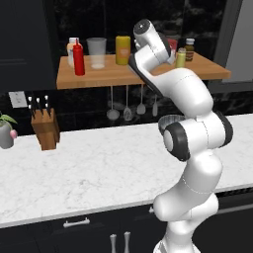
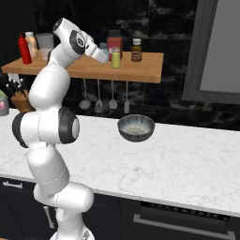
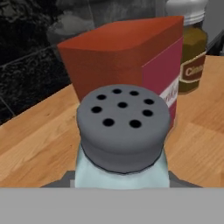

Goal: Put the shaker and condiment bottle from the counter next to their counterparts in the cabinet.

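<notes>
Up at the cabinet, the gripper is closed around the shaker, whose dark grey perforated cap sits directly in front of the hand camera with the pale blue body below it. Seen from the right base view, the held shaker hangs at the end of the hand, above the wooden plank, just beside the yellow-green shaker, which stands to the gripper's right. Straight ahead of the gripper, close behind the held shaker, stands a red box; further off beyond it and to the right is a brown jar with a pale lid. Whether the shaker's base touches the plank cannot be told. Far to the gripper's left, at the other end of the plank, the condiment bottle stands upright just beside the peach bottle, with a clear tumbler and a yellow jar between it and the arm. Below the gripper lies the counter, carrying a metal bowl and a knife block.
</notes>
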Tool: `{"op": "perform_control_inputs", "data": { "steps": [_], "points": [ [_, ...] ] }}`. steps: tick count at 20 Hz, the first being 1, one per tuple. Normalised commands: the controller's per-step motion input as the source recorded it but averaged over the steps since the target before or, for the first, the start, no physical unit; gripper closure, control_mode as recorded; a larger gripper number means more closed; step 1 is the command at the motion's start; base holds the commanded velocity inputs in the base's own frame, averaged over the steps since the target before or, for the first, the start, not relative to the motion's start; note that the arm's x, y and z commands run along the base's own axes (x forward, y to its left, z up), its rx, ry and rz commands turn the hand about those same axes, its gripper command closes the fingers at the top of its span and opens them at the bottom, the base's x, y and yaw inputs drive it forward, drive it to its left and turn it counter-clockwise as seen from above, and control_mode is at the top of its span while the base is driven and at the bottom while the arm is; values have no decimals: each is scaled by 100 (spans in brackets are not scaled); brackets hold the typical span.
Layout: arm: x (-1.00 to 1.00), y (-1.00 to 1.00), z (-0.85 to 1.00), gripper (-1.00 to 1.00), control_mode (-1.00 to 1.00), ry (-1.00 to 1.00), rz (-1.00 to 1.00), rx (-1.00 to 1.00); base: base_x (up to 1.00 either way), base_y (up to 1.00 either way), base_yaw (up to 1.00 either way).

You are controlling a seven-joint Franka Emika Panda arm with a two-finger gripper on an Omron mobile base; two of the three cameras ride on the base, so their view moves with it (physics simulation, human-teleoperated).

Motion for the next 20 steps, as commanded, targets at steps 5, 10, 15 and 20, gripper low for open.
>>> {"op": "perform_control_inputs", "data": {
  "steps": [5, 10, 15, 20],
  "points": [
    [27, -17, -57, 100, -100, 0, 0, 0, 0, 0, 0],
    [20, -13, -60, -100, -100, 1, 0, 0, 0, 0, 0],
    [8, -23, -53, -100, -100, 0, 0, 0, 0, 0, 0],
    [10, -19, -49, -100, -100, 0, 0, 0, 0, 0, 0]
  ]
}}
